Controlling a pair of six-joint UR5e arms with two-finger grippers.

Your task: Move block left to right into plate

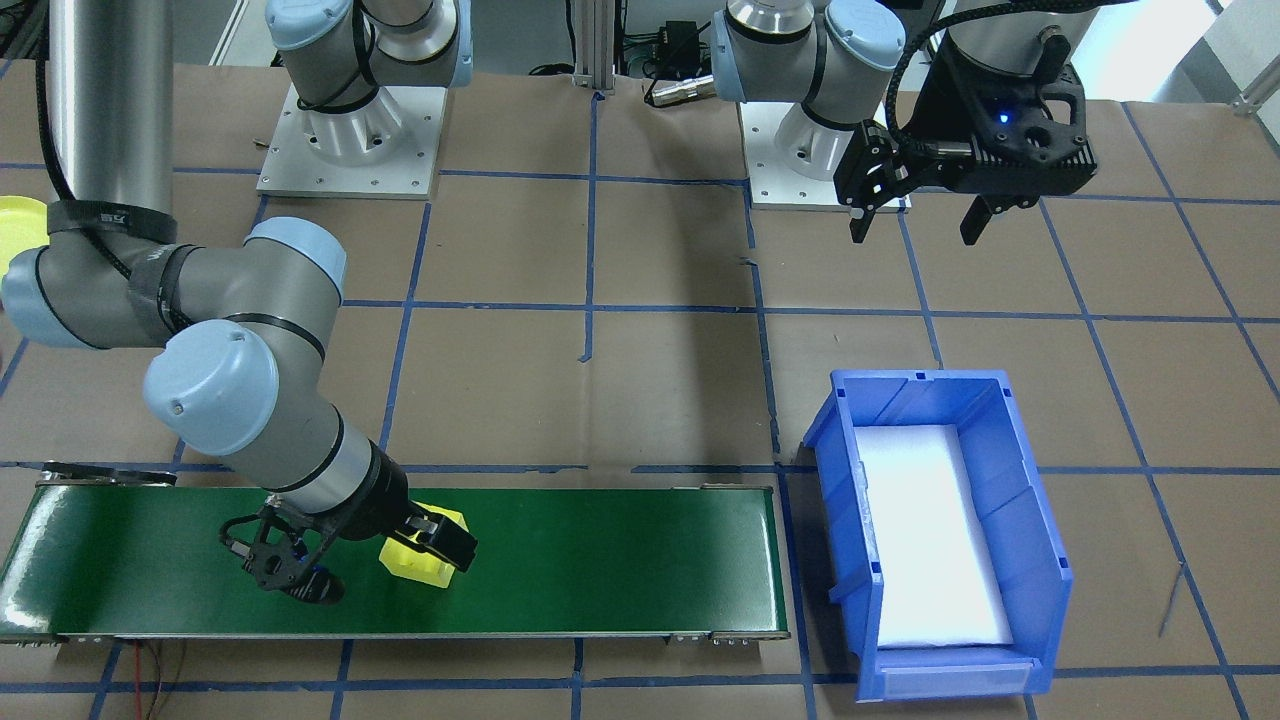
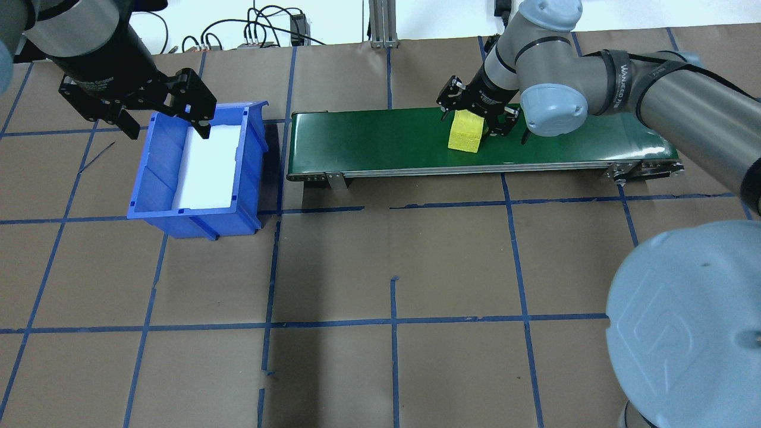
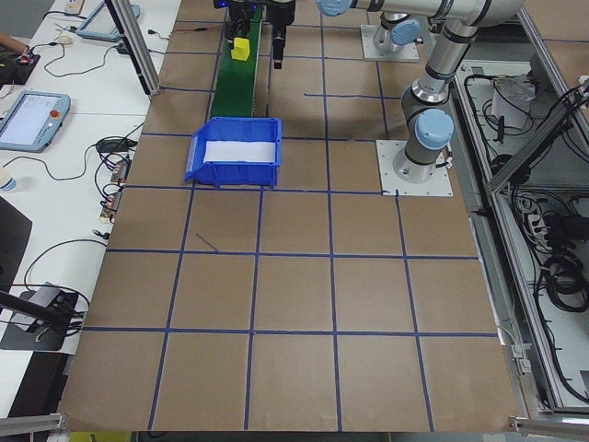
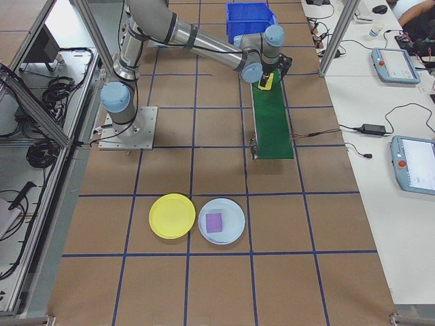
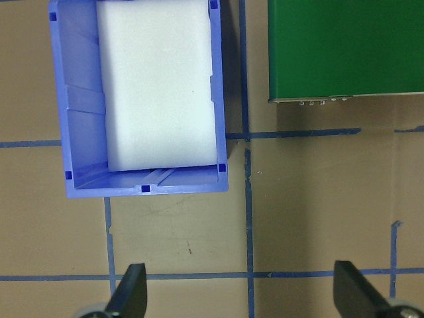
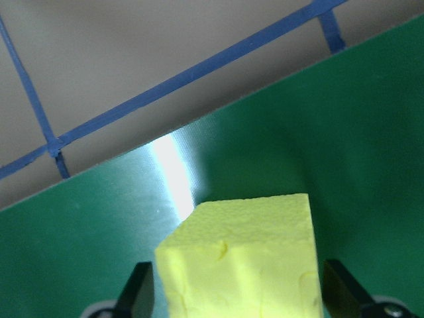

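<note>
The block (image 2: 465,133), a yellow foam cube, sits on the green conveyor belt (image 2: 380,139), near its middle. My right gripper (image 2: 477,123) is down over it. In the right wrist view the block (image 6: 242,258) fills the gap, with both fingers (image 6: 144,291) against its sides, so the gripper is shut on it. My left gripper (image 2: 166,129) hangs open and empty above the tabletop beside the blue bin (image 2: 196,215). The yellow plate (image 4: 172,216) lies on the table far off to my right; only its edge (image 1: 15,225) shows in the front-facing view.
The blue bin (image 1: 1050,560) holds a white pad and stands just off the belt's left end. Beside the yellow plate lies a pale blue plate (image 4: 234,231) with a purple block (image 4: 214,222) on it. Blue tape lines grid the brown tabletop.
</note>
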